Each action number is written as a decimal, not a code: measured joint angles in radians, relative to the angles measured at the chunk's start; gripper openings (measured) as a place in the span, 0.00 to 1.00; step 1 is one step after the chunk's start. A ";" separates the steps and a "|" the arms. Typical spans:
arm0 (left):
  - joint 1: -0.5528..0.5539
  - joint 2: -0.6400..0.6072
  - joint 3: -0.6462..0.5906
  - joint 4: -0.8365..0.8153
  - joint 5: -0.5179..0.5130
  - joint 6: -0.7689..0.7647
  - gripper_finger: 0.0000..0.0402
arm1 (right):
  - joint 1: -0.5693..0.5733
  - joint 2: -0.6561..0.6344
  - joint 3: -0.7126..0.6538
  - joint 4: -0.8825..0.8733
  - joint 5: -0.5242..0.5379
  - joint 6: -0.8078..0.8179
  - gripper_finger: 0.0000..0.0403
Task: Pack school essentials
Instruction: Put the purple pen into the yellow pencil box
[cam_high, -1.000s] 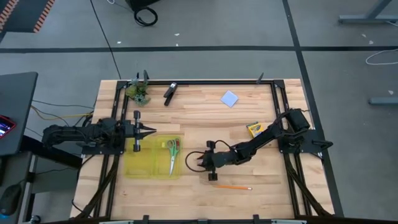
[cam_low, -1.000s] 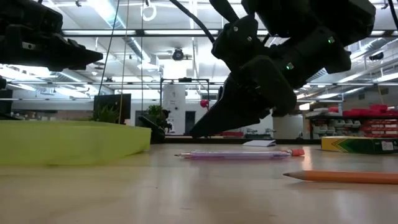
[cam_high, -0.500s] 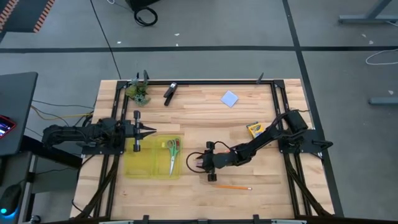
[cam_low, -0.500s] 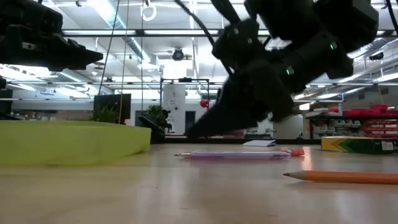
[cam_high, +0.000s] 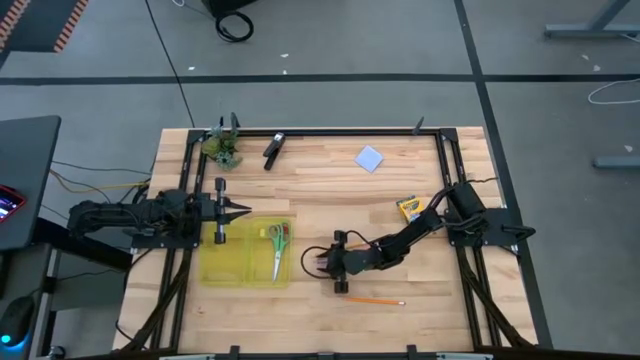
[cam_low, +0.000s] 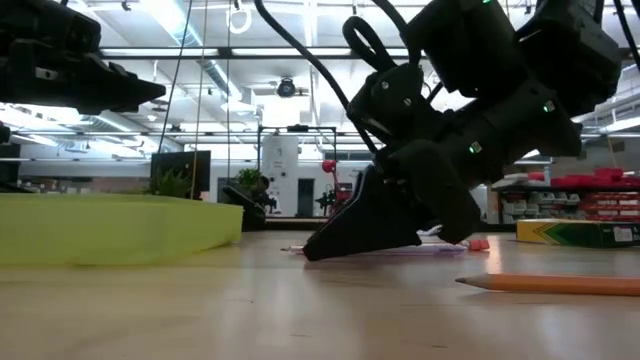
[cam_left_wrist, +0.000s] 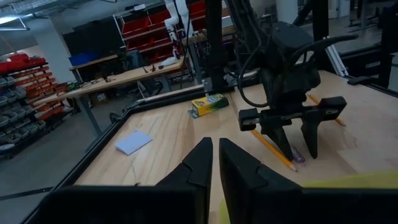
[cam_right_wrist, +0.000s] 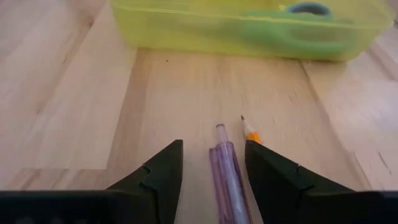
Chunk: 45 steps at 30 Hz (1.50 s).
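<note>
Right gripper (cam_right_wrist: 211, 180) is low on the wooden table (cam_high: 330, 190), just beside the yellow-green tray (cam_high: 247, 252). Its two fingers stand apart, one on each side of the purple pen (cam_right_wrist: 229, 174), and they do not press on it; the tips reach down to the table surface in the low view. The pen lies flat on the wood between the fingers. An orange pencil (cam_right_wrist: 250, 132) lies just beside the pen, its sharp tip pointing to the tray. Another orange pencil (cam_high: 377, 301) lies near the front edge of the table, apart from the gripper.

Inside the tray are the green-handled scissors (cam_high: 276, 248). The yellow crayon box (cam_high: 408, 208) lies on the table near the base of the right arm, and the pale blue notepad (cam_high: 370, 158) lies toward the far edge, well apart from the tray.

Left gripper (cam_high: 243, 211) hangs over the far edge of the tray; its fingers are almost together, with a thin gap, and hold nothing.
</note>
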 joint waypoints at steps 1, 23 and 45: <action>0.000 0.000 0.000 0.000 0.000 0.000 0.10 | 0.000 0.000 -0.006 0.006 0.000 0.017 0.44; 0.000 0.000 0.000 0.000 0.000 0.000 0.09 | -0.001 -0.004 -0.030 -0.001 -0.010 0.074 0.14; 0.000 0.000 0.000 0.000 0.000 0.000 0.09 | -0.002 -0.009 0.126 -0.221 -0.062 -0.059 0.17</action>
